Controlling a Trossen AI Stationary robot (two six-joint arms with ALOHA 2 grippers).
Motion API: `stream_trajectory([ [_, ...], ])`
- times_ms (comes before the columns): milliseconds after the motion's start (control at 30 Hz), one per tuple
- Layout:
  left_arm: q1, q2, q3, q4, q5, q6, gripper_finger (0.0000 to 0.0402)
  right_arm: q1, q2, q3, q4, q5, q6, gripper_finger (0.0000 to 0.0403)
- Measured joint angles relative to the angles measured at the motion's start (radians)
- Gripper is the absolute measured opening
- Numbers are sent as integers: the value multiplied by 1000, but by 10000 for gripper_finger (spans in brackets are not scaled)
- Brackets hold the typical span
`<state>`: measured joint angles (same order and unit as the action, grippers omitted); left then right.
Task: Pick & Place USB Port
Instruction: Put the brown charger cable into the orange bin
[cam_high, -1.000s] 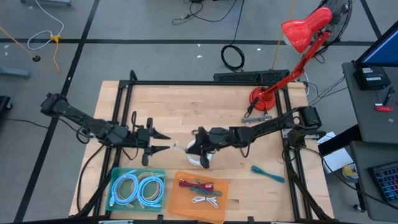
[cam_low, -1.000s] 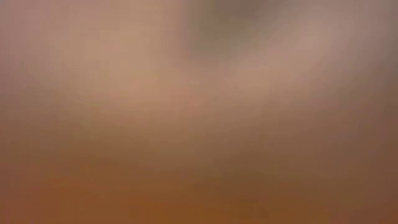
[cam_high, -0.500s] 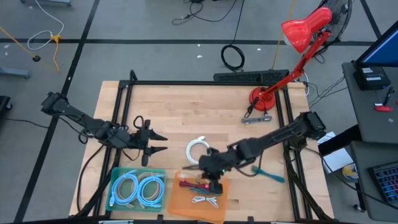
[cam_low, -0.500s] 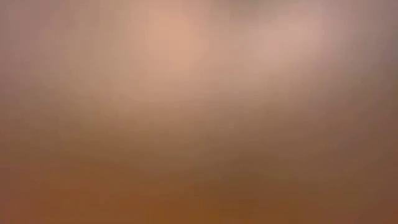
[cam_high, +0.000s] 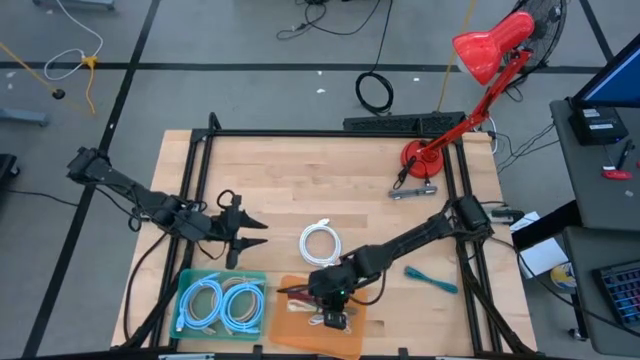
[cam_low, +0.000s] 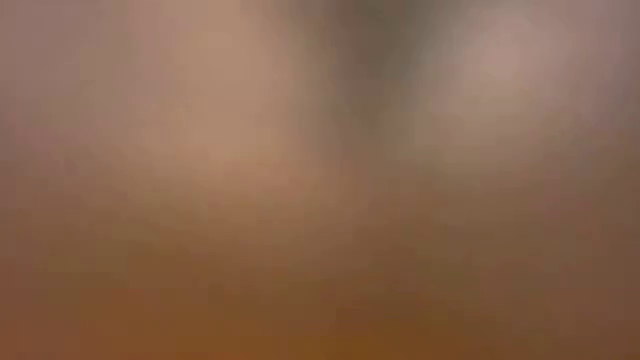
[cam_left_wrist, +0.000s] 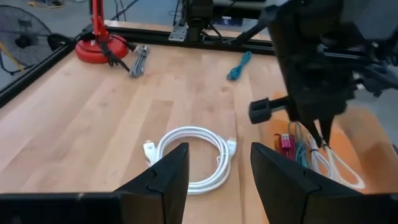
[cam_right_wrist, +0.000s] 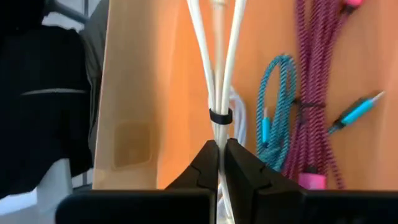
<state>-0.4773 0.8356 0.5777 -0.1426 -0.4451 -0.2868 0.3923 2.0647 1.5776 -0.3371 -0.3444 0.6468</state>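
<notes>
Right pincer (cam_right_wrist: 219, 163) is clamped on a white cable (cam_right_wrist: 219, 74) over the orange tray (cam_high: 300, 330), lower centre; left pincer (cam_high: 255, 233) waits open, left of centre on the desk (cam_high: 300, 170).

2 arms, 2 grippers: left gripper (cam_high: 262, 232), right gripper (cam_high: 337, 318). 2 trays: 1 green tray (cam_high: 186, 283), 1 orange tray (cam_high: 290, 331). 2 blue cable coils (cam_high: 222, 304) in the green tray. 1 white coil (cam_high: 320, 243) on the table (cam_high: 300, 170). 1 teal cable (cam_high: 431, 279) loose on the table. Orange tray: 1 white cable (cam_right_wrist: 219, 74), 1 magenta cable (cam_right_wrist: 317, 81), 1 teal-blue cable (cam_right_wrist: 273, 112). 1 red lamp (cam_high: 470, 70).
</notes>
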Motion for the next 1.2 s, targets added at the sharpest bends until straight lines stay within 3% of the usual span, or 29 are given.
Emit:
stream_trajectory([
  [333,-15,0,0,12,-1,49,173,-4,-3,-63,37,28,25,5],
  [700,-14,0,0,20,-9,86,172,-8,-8,-243,405,-94,317,6],
  [1200,-14,0,0,20,-9,83,172,-6,-6,-245,401,-179,348,12],
])
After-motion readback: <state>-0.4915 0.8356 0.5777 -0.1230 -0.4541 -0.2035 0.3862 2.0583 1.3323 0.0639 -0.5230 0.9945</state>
